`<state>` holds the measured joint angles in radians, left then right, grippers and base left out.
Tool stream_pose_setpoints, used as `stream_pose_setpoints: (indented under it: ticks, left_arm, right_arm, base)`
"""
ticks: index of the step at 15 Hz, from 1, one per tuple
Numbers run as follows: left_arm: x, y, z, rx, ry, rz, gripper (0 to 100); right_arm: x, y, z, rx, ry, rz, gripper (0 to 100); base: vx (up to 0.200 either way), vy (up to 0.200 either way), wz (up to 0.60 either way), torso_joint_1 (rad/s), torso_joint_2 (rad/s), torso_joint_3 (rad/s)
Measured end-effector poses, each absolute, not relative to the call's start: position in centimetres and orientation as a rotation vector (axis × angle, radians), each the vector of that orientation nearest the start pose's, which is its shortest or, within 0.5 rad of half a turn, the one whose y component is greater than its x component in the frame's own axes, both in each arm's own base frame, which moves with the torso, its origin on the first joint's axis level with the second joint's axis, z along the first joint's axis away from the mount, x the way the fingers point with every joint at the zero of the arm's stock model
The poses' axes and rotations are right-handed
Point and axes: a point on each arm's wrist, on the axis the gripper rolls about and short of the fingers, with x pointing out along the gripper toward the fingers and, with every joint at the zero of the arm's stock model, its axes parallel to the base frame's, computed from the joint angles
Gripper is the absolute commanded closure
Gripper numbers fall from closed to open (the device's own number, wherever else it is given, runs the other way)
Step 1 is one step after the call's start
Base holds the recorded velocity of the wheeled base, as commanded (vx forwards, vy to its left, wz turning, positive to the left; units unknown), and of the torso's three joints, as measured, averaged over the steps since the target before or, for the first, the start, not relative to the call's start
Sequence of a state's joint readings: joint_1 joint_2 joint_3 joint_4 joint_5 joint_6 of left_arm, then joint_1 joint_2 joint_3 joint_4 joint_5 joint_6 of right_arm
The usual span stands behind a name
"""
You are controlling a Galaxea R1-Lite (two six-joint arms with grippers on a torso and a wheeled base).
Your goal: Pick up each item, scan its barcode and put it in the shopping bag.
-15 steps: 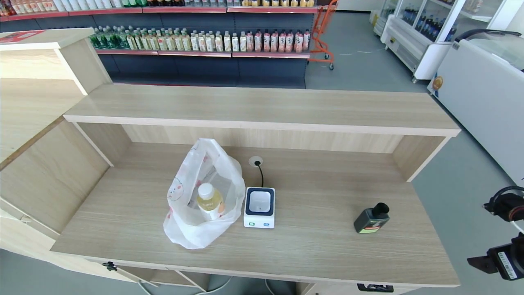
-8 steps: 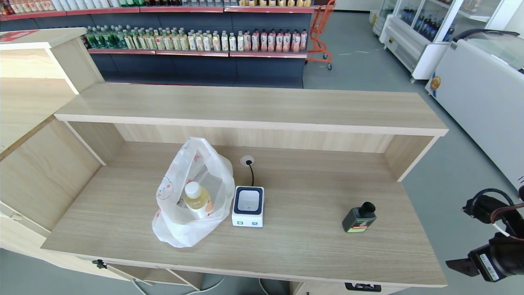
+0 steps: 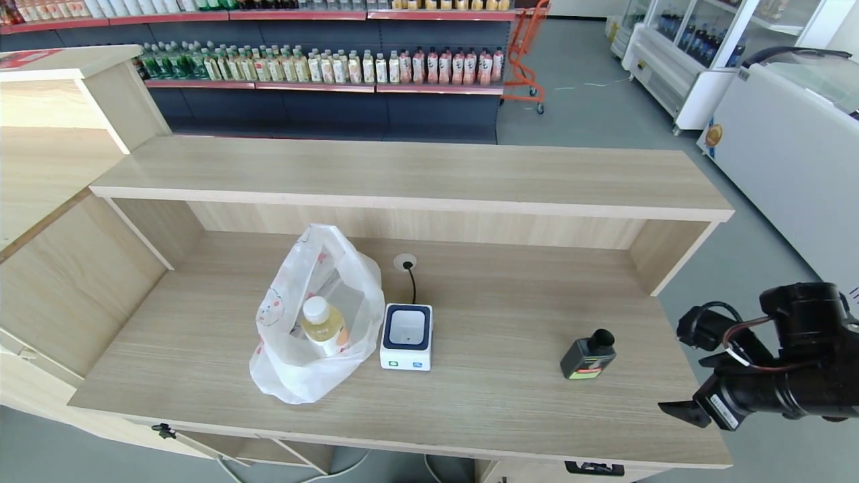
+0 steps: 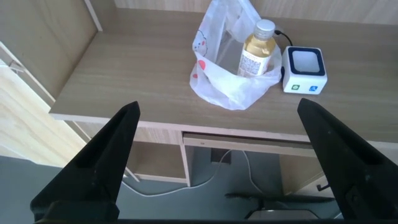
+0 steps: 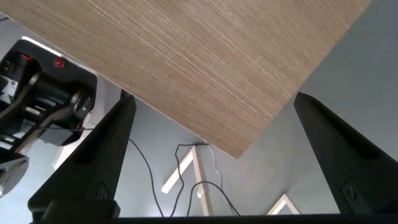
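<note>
Light wood makes up the checkout counter (image 3: 503, 389), with a raised ledge along its far side and shelves of drink bottles (image 3: 322, 67) in the shop behind. At the near left, off the counter's near edge, the left gripper (image 4: 217, 168) hangs with its two dark fingers (image 4: 93, 168) spread wide apart and nothing between them. On the left part of the counter stands the white plastic shopping bag (image 3: 295, 362), mouth open, and inside it a yellow drink bottle (image 3: 323, 327) stands upright with a white cap. Just beside the bag on its right sits the small white barcode scanner (image 3: 407, 337) — its dark-framed window faces up, and a black cable (image 3: 411, 288) runs from it to a hole in the counter farther back. Well apart to the right stands a small dark bottle (image 3: 588, 355) with a black cap, touched by nothing. Over the counter's right edge, at the near side, the right gripper (image 5: 214, 155) hovers — fingers wide apart, empty.
</note>
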<state>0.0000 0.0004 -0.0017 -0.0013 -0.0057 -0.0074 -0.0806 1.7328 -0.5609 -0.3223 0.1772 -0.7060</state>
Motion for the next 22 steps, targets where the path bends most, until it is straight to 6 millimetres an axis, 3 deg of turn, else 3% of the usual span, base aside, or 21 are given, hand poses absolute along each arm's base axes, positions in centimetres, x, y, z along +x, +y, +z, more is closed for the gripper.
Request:
stream_pose_setpoints:
  ticks: [5,13,22]
  left_arm:
    - [-2.3,0.0,7.6,-0.007,-0.003,-0.006,0]
    - [-2.3,0.0,7.6,-0.007,-0.003,-0.006,0]
    - [-2.3,0.0,7.6,-0.007,-0.003,-0.006,0]
  right_arm:
    - [29.2,0.3,7.3,-0.67,0.7,0.541,0]
    - [32.8,1.8,5.7,-0.668,0.658,0.627,0]
    - [35.6,3.1,4.2,-0.671,0.632,0.681,0]
  base:
    - [0.0,0.0,0.0,0.0,0.0,0.0]
    - [0.0,0.0,0.0,0.0,0.0,0.0]
    - [0.0,0.0,0.0,0.0,0.0,0.0]
